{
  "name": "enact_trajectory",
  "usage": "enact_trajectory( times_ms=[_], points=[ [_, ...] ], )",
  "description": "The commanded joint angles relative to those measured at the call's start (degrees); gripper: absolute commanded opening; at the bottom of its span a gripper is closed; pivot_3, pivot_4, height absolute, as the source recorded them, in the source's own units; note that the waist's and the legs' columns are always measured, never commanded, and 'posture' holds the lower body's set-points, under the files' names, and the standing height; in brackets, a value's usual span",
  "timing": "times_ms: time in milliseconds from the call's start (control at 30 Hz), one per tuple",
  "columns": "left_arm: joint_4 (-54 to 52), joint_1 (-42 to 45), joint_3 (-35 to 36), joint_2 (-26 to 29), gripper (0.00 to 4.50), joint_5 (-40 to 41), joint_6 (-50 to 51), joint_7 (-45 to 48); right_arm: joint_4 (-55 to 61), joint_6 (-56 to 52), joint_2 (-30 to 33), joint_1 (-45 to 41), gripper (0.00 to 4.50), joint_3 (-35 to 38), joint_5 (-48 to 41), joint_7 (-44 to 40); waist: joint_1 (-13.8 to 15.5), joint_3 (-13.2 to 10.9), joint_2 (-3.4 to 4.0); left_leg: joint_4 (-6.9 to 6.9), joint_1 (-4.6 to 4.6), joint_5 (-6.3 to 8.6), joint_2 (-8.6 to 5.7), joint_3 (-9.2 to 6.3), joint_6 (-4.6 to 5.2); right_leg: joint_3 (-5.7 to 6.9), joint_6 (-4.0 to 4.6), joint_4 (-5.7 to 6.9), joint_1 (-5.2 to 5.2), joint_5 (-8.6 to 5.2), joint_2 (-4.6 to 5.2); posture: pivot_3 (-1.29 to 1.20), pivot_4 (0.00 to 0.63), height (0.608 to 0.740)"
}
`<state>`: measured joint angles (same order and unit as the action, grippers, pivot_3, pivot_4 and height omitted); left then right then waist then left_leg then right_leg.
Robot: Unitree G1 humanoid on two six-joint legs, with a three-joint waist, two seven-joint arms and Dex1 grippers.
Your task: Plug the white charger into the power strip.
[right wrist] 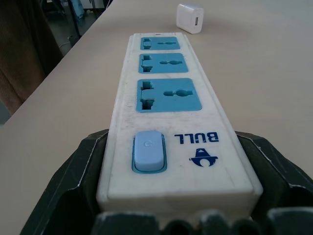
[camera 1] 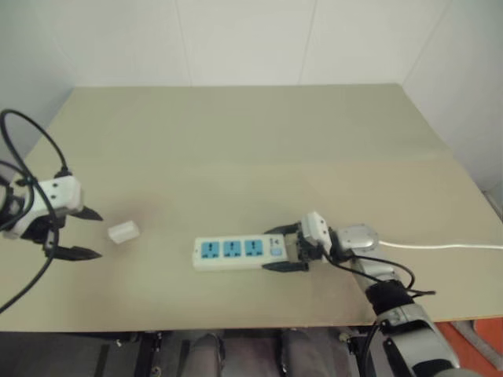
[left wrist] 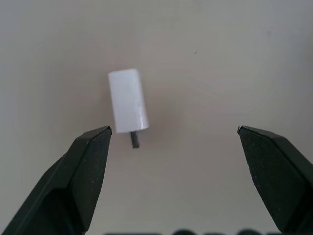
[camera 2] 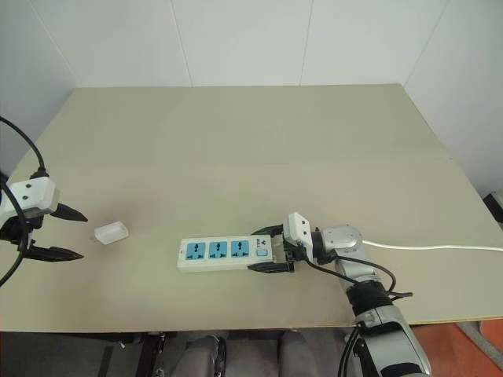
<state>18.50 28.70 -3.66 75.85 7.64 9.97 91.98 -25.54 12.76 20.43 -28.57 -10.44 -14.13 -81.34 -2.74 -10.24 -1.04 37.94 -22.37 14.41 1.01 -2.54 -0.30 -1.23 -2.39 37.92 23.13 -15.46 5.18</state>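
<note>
While the left gripper (camera 1: 82, 232) gapes beside the white charger (camera 1: 123, 232) (prong visible wrist-side), the right gripper (camera 1: 288, 247) clamps the power strip (camera 1: 236, 253).

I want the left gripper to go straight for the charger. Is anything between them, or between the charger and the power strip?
Nothing visible. The open left gripper faces the white charger across bare table, and bare table separates the charger from the power strip, whose switch end the right gripper clamps.
</note>
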Motion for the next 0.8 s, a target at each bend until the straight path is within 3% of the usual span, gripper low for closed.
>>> enact_trajectory(
  times_ms=[33, 367, 600, 800],
  points=[
    [2.44, 7.74, -4.51, -0.87, 4.5, -4.48, 1.68, 0.52, 0.99, 1.74, -0.62, -0.88, 3.41, 0.12, -0.93, -0.26, 0.12, 0.0, -0.01, 0.0, 0.0, -0.01, -0.01, 0.0, 0.0, 0.0, 0.0, 0.03, -0.01, 0.0, 0.0, 0.0, 0.15, 0.74],
    [8.04, 19.26, -17.58, -6.11, 4.5, -14.07, 2.64, 0.52, 0.98, 0.95, -0.67, -1.14, 3.41, 0.43, -1.16, 0.58, -0.26, -0.01, -0.01, 0.01, 0.01, -0.03, -0.01, -0.01, -0.05, -0.03, -0.01, 0.07, 0.02, 0.0, -0.01, 0.0, 0.15, 0.74],
    [11.39, 24.41, -20.17, -13.22, 4.5, -20.36, 3.02, 0.14, 0.82, 0.76, -1.2, -1.2, 3.41, 0.51, -1.22, 1.34, -0.03, -0.01, -0.02, 0.1, -0.01, -0.05, -0.02, -0.03, -0.07, -0.02, -0.01, 0.1, 0.0, 0.0, -0.01, 0.0, 0.15, 0.74],
    [11.96, 23.9, -21.66, -16.27, 4.5, -24.6, 3.02, -0.11, 1.02, 0.66, -1.76, -1.11, 3.41, 0.44, -1.18, 2.39, -0.5, -0.01, -0.03, 0.11, -0.02, -0.06, -0.02, -0.04, -0.09, -0.02, -0.01, 0.11, 0.02, 0.0, -0.01, 0.0, 0.15, 0.74]
  ],
)
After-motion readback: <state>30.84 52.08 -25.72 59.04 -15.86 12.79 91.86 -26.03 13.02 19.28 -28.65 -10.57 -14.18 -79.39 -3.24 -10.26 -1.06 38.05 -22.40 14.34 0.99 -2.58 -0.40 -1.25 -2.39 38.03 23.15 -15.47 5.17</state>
